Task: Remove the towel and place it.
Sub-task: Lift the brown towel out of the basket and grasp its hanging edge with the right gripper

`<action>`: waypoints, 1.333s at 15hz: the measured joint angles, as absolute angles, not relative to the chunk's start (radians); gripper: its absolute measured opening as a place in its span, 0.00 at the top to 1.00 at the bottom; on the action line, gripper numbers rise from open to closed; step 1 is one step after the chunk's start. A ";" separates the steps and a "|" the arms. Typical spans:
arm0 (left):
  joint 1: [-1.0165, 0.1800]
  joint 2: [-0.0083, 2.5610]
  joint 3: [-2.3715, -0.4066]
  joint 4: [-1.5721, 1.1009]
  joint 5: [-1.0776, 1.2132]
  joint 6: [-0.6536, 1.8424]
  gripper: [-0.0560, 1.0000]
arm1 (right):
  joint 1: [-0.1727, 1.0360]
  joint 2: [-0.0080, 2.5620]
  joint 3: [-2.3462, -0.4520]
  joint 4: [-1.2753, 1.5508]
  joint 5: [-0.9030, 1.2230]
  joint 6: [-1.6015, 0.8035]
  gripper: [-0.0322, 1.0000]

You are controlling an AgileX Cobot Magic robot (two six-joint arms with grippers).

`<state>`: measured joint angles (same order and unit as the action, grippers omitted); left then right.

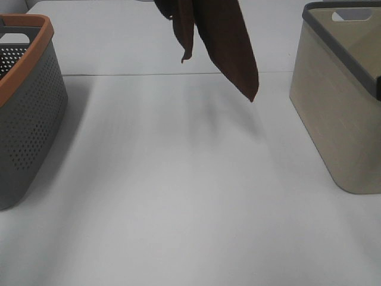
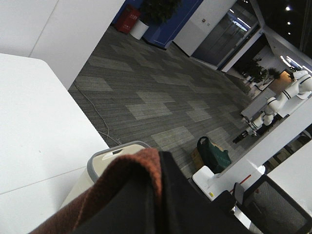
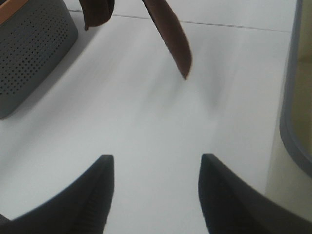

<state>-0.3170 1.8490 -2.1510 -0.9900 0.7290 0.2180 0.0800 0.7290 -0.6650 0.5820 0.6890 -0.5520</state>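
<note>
The towel [image 1: 223,44] is already lifted: it hangs in the air, pinched near its top by the left hand [image 2: 155,200], whose fingers are pressed together with the reddish cloth bunched over them. Below that hand it drops in two folds, and the longer fold ends in a point that hangs clear of the worktop [image 1: 178,196]. The removal therefore looks done and the placing is all that is left. The cloth touches nothing beneath it and lies in neither basket, and I cannot tell from here where it is meant to go

The right hand [image 3: 156,178] is spread with nothing between its fingers. It sits well above bare worktop, with the towel's tip ahead of it and well apart

For room, a wide bare stretch of worktop lies directly under the left hand and its load, so a straight descent should meet nothing. The grey basket [image 1: 27,119], perforated with an orange rim, stands well off to that hand's outer side. The beige basket [image 1: 342,107] stands on the right hand's outer side, its dark rim close beside that hand. A swing toward either basket would probably need the hanging tip carried above the rim. Past the left hand, the worktop's edge falls away to the floor [image 2: 161,102]
</note>
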 joint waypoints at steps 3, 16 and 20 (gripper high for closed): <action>-0.384 1.862 -2.151 -0.925 0.695 0.218 0.95 | 0.261 0.882 -0.695 0.581 0.510 -0.679 0.47; -0.540 1.952 -2.151 -0.808 0.631 0.195 0.95 | 0.652 1.326 -0.698 0.557 -0.192 -0.691 0.47; -0.540 1.952 -2.151 -0.809 0.641 0.195 0.95 | 0.652 1.327 -0.698 0.558 -0.194 -0.691 0.47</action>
<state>-0.5400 1.9520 -2.1510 -0.8090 0.6410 0.1950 0.6520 1.3270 -0.6980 0.5580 -0.1940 -0.6910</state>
